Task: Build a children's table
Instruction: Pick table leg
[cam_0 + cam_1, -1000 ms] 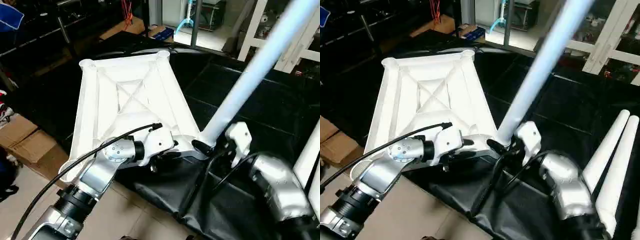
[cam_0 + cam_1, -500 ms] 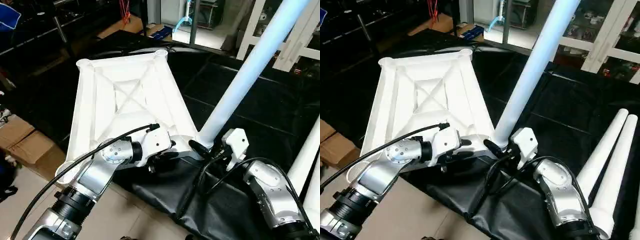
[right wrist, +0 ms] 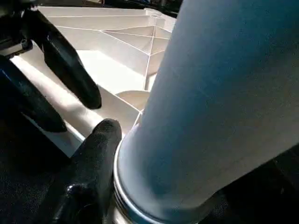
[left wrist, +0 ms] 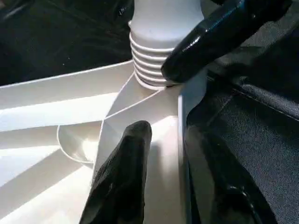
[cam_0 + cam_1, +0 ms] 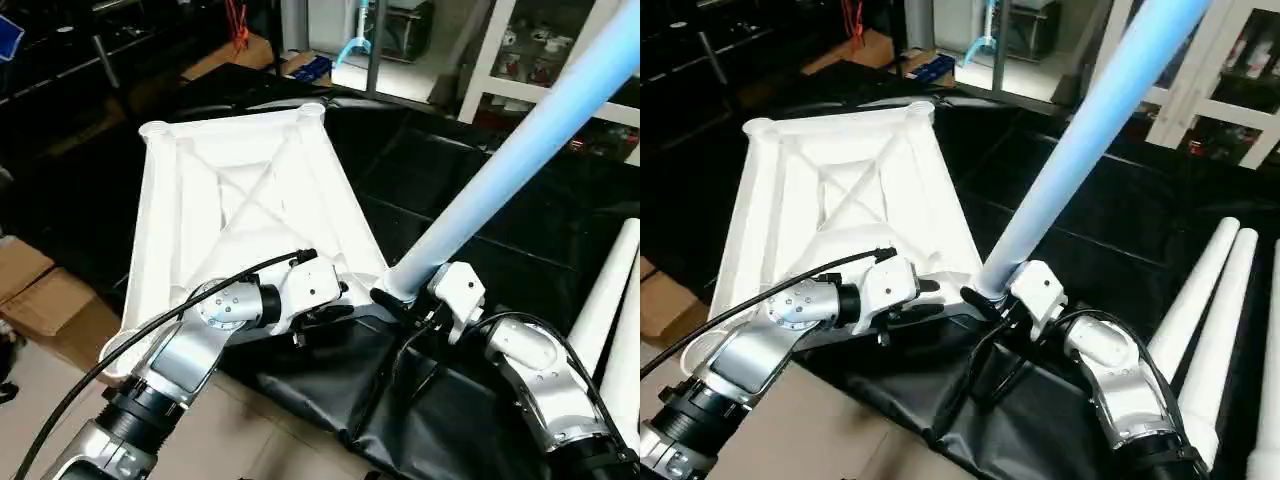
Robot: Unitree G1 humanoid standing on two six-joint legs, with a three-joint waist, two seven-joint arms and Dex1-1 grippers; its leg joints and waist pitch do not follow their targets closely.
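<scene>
The tabletop rim is pinched by the left gripper for steadiness; the leg is clasped by the right gripper at the corner socket, presumably for seating

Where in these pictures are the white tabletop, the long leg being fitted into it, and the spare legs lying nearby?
tabletop (image 5: 250,190): left eye view, on the ribbed underside's centre.
fitted leg (image 5: 1080,150): right eye view, midway along its tube.
spare legs (image 5: 1215,330): right eye view, on one tube lying on the black cloth.
</scene>
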